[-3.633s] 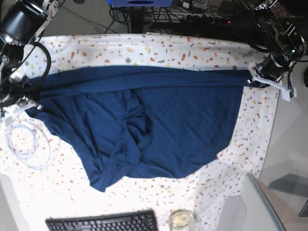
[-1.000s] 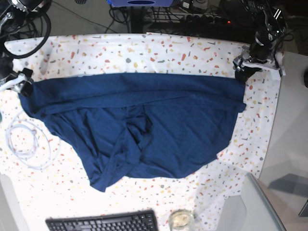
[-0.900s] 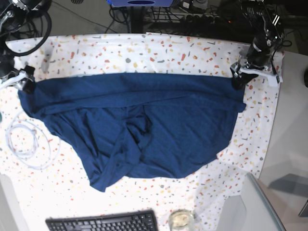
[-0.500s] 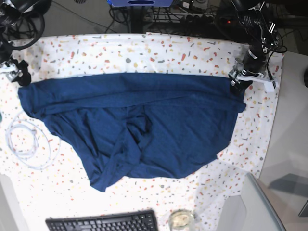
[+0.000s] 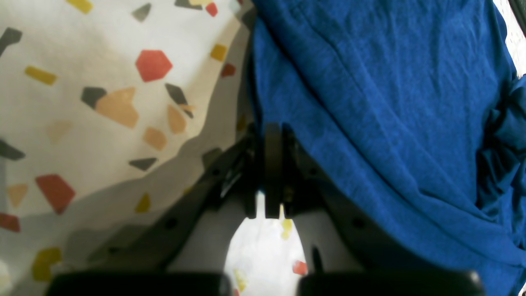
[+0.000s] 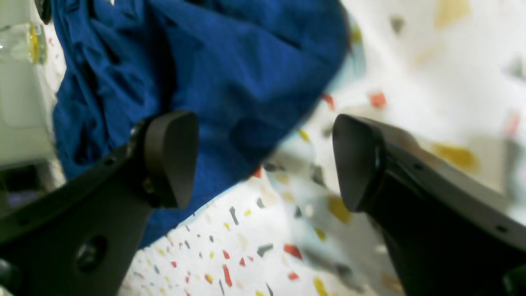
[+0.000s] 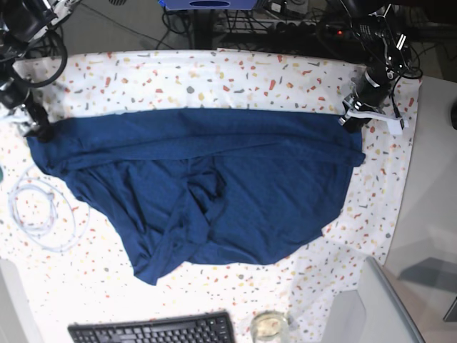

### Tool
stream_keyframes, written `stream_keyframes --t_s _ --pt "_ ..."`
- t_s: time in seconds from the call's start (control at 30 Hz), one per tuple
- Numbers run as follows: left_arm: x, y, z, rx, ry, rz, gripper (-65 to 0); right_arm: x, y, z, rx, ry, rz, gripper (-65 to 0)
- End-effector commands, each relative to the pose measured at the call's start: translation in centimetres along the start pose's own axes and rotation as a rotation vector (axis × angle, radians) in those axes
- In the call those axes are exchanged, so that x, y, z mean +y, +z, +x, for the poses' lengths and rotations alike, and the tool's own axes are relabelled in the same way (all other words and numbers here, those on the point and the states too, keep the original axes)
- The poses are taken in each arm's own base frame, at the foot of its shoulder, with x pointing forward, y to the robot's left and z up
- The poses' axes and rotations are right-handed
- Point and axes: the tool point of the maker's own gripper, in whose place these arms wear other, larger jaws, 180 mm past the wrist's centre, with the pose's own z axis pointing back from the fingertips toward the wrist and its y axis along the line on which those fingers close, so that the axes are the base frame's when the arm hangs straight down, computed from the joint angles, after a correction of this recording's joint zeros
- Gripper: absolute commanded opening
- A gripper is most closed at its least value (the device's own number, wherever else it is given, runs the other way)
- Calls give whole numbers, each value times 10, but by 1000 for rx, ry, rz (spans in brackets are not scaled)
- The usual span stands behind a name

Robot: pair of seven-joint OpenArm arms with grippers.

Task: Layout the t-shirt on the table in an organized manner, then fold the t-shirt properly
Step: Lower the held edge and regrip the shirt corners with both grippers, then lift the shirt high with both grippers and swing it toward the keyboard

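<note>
Base view shows the t-shirt (image 7: 207, 186) spread wide across the table (image 7: 214, 75), its top edge fairly straight from corner to corner while the lower middle lies bunched in twisted folds. At that view's right end, the left gripper (image 7: 348, 120) sits at the shirt's corner with its jaws pressed together; the wrist view shows them closed right at the cloth's edge, but I cannot tell whether any fabric is caught between them. At the other end, the right gripper (image 6: 263, 160) stands spread, empty, above the shirt's rounded corner. The risk, as I judge it: if the left pinch has missed or caught only a sliver, a pull would slip off and leave the edge slack; pulling one side alone could drag the whole shirt sideways and tighten the central bunching.
</note>
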Motion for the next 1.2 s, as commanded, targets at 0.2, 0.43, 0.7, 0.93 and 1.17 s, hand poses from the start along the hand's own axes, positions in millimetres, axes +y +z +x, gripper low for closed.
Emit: stream_keyframes --t_s 0.2,0.43,0.7,0.93,1.17 --pt "-1 1 14 -31 -13 -9 -650 19 -11 9 -16 63 32 -207" --pt "0 3 22 -42 -30 -4 -650 20 -8 21 -50 77 31 -650" --pt "-25 29 60 -26 -257 17 -650 38 18 48 -25 188 -21 -648" --pt "-53 52 96 -73 -382 21 -650 64 48 60 0 171 -95 -648" --pt "-93 48 146 -203 -398 -35 -650 113 43 116 -99 144 -41 -648"
